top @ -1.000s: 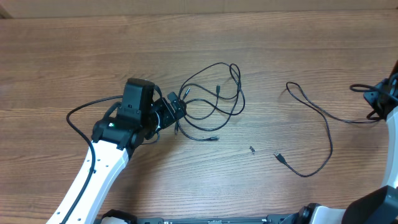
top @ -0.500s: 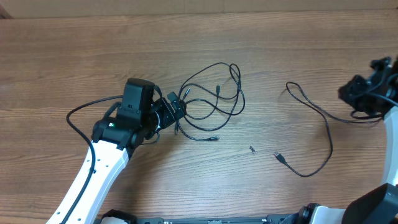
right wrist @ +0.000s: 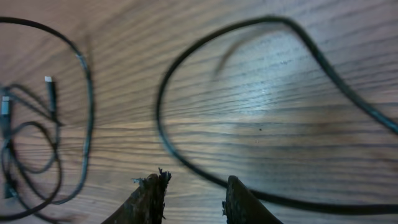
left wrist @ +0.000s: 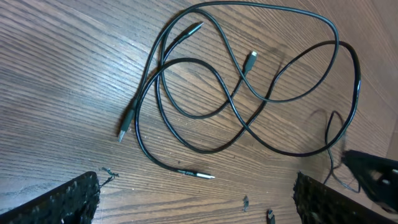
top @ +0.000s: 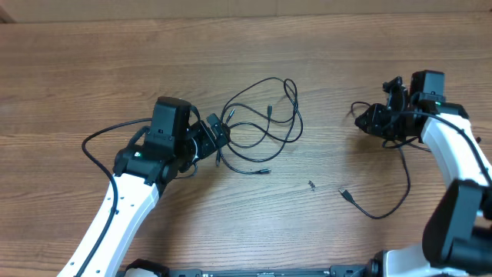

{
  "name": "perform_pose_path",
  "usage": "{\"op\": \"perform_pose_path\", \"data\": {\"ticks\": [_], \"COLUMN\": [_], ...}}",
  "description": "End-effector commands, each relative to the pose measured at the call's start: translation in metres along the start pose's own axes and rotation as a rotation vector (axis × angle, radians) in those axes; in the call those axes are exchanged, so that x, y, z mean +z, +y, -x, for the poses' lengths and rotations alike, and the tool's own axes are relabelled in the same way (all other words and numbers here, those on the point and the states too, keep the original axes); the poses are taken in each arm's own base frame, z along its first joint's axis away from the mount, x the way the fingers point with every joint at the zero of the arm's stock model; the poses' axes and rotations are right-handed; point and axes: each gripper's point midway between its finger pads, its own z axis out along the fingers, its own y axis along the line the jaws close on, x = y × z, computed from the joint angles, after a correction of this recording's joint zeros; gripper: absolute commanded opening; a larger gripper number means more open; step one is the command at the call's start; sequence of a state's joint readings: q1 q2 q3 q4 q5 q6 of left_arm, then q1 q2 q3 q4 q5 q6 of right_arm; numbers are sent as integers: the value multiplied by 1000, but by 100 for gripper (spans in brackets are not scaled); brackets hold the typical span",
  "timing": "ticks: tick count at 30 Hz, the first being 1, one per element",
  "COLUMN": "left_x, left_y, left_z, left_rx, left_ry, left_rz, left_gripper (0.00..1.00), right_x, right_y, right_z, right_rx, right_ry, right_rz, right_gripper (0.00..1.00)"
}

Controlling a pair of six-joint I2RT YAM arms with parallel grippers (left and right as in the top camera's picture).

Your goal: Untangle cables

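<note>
**A:** Brown wooden table (top: 69, 69) fills the overhead shot, grain running side to side, with a pale strip (top: 231, 8) just past its far edge.

**B:** Starting on the left, the white left arm (top: 115, 215) reaches in from the near edge. Its black left gripper (top: 217, 137) sits at the left rim of the tangle of thin black cables (top: 265, 131).

**A:** That one is spread wide. On its wrist camera the fingers (left wrist: 68, 199) sit in the bottom corners with bare wood between them and nothing pinched.

**B:** The tangle lies mid-table, loops crossing one another, small plug ends flat on the wood.

**A:** Moving right, a small dark speck (top: 311, 185) lies toward the near edge. Beside it is the plug of a lone thin black cable (top: 408, 177), well apart from the tangle.

**B:** That strand curves up to the right gripper (top: 367, 118), which is over its middle.

**A:** Its fingertips (right wrist: 152, 193) are parted a little, with wood showing in the gap. The cable, blurred, sweeps past just ahead of them and isn't gripped. Whether it touches them, I can't tell.
</note>
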State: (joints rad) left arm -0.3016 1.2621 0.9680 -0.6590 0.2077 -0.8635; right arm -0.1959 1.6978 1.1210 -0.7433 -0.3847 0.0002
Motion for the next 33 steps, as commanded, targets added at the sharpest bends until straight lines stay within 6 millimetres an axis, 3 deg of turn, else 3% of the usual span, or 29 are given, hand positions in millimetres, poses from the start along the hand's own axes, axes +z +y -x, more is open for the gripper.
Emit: {"op": "perform_pose_path", "data": {"ticks": [1, 2, 6, 10, 16, 33], "left_x": [-3, -3, -3, -3, -3, -3], "left_y": [-4, -4, -4, -4, -4, -4], "left_z": [2, 2, 2, 2, 2, 2], "left_rx": [12, 12, 12, 12, 12, 12], "left_ry": [-13, -13, -13, -13, -13, -13], "left_rz": [-7, -7, -7, -7, -7, -7], "left_gripper": [100, 100, 100, 100, 100, 100], "right_x": [20, 27, 34, 33, 33, 11], "right_y": [-13, -19, -32, -42, -45, -97], "right_z": [-8, -10, -8, -2, 3, 16], "right_rx": [15, 24, 31, 21, 15, 154], "right_ry": [51, 65, 61, 36, 18, -64], "right_rz": [-30, -50, -98, -154, -170, -229], "right_gripper": [27, 22, 23, 31, 34, 36]}}
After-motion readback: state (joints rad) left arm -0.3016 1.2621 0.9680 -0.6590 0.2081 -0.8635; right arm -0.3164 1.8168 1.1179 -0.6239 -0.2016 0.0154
